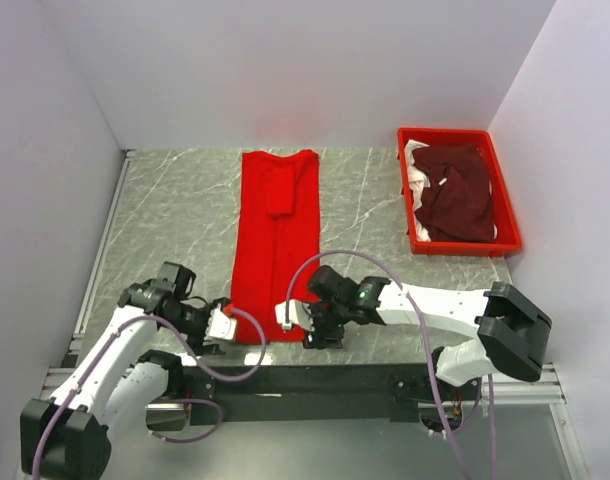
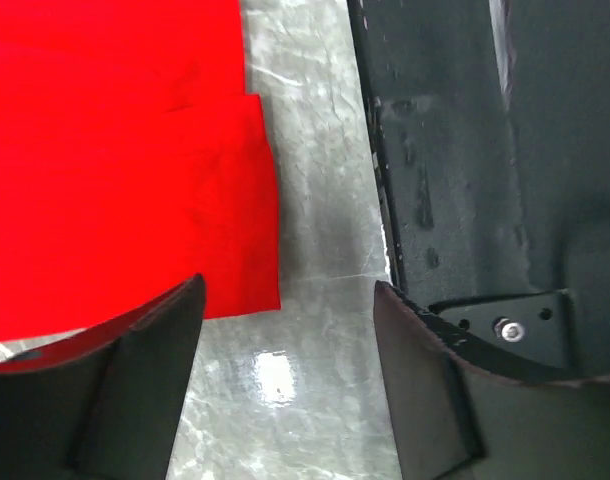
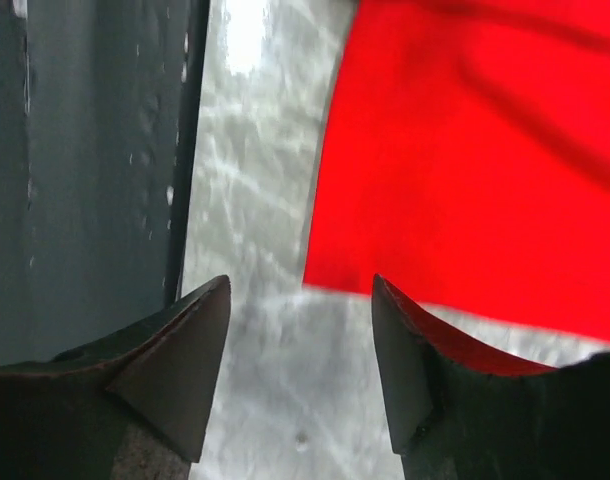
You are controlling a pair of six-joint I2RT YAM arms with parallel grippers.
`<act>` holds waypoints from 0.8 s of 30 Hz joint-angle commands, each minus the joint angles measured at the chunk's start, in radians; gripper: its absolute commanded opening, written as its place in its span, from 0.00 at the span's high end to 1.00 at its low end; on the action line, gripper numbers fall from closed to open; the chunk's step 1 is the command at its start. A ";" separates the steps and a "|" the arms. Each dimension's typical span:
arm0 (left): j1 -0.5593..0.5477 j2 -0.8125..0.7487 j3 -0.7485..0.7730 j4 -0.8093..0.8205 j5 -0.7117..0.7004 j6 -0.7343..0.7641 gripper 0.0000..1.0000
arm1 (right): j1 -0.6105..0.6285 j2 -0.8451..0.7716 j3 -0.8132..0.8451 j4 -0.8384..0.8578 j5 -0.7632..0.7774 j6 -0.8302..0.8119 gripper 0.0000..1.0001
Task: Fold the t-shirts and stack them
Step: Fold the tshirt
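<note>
Now, over on the left, the left gripper (image 1: 223, 325) sits at the near-left corner of the red t-shirt (image 1: 275, 230), and from above its fingertips are hard to make out. Its wrist view settles it: jaws spread wide, the shirt's corner in plain view between them, with the hem slipping out of sight behind one finger (image 2: 145, 350). Whether that finger touches cloth, I cannot tell. The shirt lies folded into a long strip running near to far at mid-table. At its near-right corner the right gripper (image 1: 290, 318) covers the hem; it too gapes, gripping nothing, one finger (image 3: 425, 360) overlapping the red edge. A black rail (image 1: 335, 378) runs along the near edge. Far right, the red tray (image 1: 507, 205) holds the maroon t-shirt (image 1: 457, 195), crumpled, burying most of the white fabric (image 1: 417, 165).
</note>
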 commanded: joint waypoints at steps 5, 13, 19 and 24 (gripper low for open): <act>-0.077 0.007 -0.072 0.158 -0.107 0.126 0.35 | 0.061 0.052 -0.011 0.227 0.083 -0.008 0.37; -0.123 0.142 -0.078 0.287 -0.180 0.090 0.39 | 0.104 0.100 -0.030 0.224 0.141 -0.082 0.45; -0.166 0.190 -0.090 0.348 -0.229 0.076 0.42 | 0.125 0.193 0.027 0.171 0.214 -0.099 0.46; -0.206 0.213 -0.090 0.405 -0.253 0.004 0.48 | 0.139 0.247 0.052 0.141 0.257 -0.107 0.49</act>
